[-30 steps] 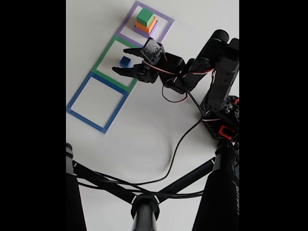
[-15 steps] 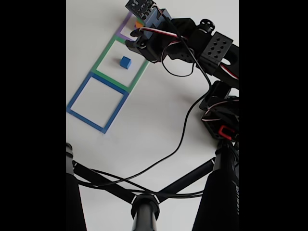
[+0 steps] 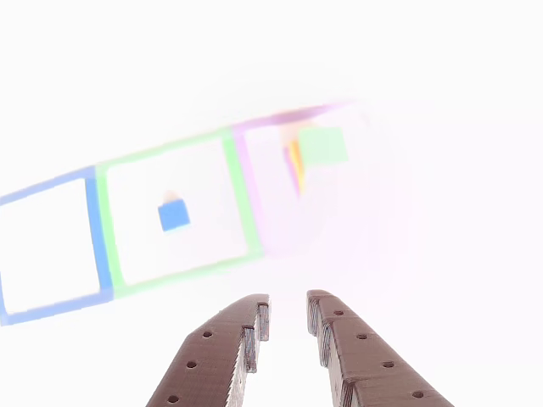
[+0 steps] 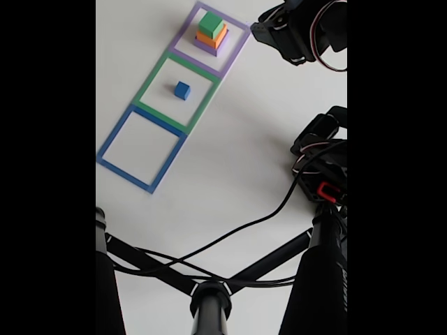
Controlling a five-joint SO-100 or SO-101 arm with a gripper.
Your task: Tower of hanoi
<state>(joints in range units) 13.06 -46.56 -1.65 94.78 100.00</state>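
In the fixed view a stack [image 4: 211, 31] stands inside the purple tape square: a green block on top, an orange-yellow one under it, a purple one at the bottom. The small blue cube [image 4: 182, 90] sits alone in the green tape square. My gripper [image 4: 260, 31] hangs at the top right, to the right of the stack and clear of it. In the other view the brown fingers [image 3: 237, 348] rise from the bottom edge. The gripper [image 3: 288, 305] is open by a narrow gap and holds nothing. The blue cube [image 3: 174, 216] and the washed-out stack [image 3: 321, 146] lie well ahead.
Three tape squares run in a diagonal row: purple [image 4: 237, 43], green [image 4: 149, 89], blue [image 4: 114, 138]. The arm's base [image 4: 323, 171] stands at the right edge. A black cable [image 4: 258, 222] crosses the table. Black stand rods [image 4: 209, 303] fill the lower part.
The arm has pulled back from over the green square, past the purple square, to the top right. The jaws have narrowed. The blue cube stays in the green square; the stack shows again.
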